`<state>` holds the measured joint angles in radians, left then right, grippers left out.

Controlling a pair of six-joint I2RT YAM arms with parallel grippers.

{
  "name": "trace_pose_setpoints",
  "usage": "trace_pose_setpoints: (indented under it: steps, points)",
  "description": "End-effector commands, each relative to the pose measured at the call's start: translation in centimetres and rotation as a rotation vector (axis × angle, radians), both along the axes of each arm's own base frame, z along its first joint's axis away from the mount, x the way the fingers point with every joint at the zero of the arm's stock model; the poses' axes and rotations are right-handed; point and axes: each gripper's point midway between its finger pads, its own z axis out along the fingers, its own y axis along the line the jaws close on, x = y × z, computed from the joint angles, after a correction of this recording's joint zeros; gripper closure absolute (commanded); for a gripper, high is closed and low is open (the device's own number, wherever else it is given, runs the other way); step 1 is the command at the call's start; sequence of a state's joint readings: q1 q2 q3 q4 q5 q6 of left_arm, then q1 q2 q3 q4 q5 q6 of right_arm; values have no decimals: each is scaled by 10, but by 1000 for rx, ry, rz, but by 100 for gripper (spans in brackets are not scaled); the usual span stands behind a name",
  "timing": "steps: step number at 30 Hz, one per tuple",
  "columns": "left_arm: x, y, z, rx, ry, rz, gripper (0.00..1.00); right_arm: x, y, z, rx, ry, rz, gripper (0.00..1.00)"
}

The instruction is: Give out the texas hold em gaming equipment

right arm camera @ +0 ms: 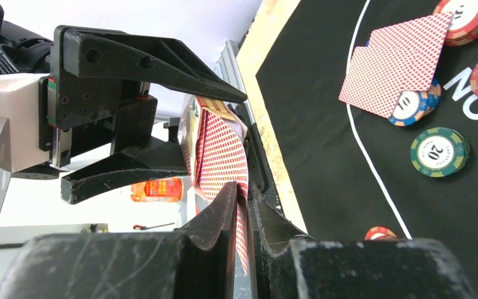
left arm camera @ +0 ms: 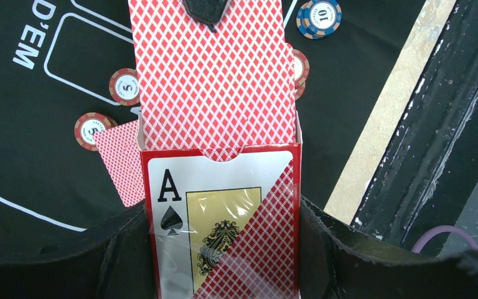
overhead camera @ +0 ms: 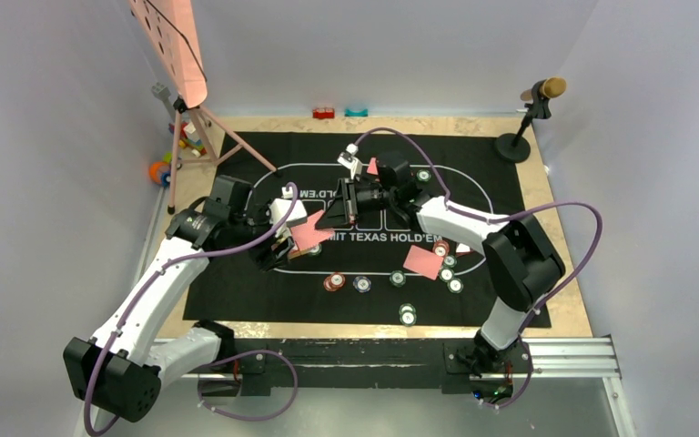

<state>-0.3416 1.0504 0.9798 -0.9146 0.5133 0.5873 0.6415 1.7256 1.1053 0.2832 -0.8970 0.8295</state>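
Playing cards (overhead camera: 310,233) show left of centre from above, boxed in the left gripper (overhead camera: 282,238), with the right gripper (overhead camera: 329,217) reaching in. Left wrist view: left jaws clamp the card box (left arm camera: 224,237) at bottom centre, one card (left arm camera: 211,75) standing half out. Right wrist view: right jaws pinch that card's edge, centre frame. Thin, slick, bendy stuff; I'd hold the short edge lightly.

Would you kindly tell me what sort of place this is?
Likely a robot lab test cell: plain white walls enclose the table, a poker mat covers it, and a microphone stands at its corner.
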Motion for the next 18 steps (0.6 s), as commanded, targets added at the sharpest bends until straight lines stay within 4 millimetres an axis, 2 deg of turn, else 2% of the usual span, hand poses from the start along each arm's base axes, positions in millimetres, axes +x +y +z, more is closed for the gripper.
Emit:
trace_pose_setpoints:
  steps: [1,7,8,9,13,15,18]
  points:
    - [6,-8,23,-61,-72,-16,80,5,-12,5,-6,-31,-34,89]
    - [6,-8,21,-62,-70,-18,81,10,-27,14,0,-47,-67,92]
    - [7,-8,21,-62,-71,-17,81,11,-30,17,2,-52,-73,94]
    - [7,-8,21,-61,-71,-17,81,13,-33,20,3,-55,-83,100]
    - [7,-7,19,-57,-71,-18,82,14,-50,35,31,-79,-110,100]
    - [7,-6,18,-56,-69,-18,82,16,-60,36,23,-85,-139,100]
    - [7,-6,17,-53,-70,-18,82,20,-82,27,-23,-81,-201,100]
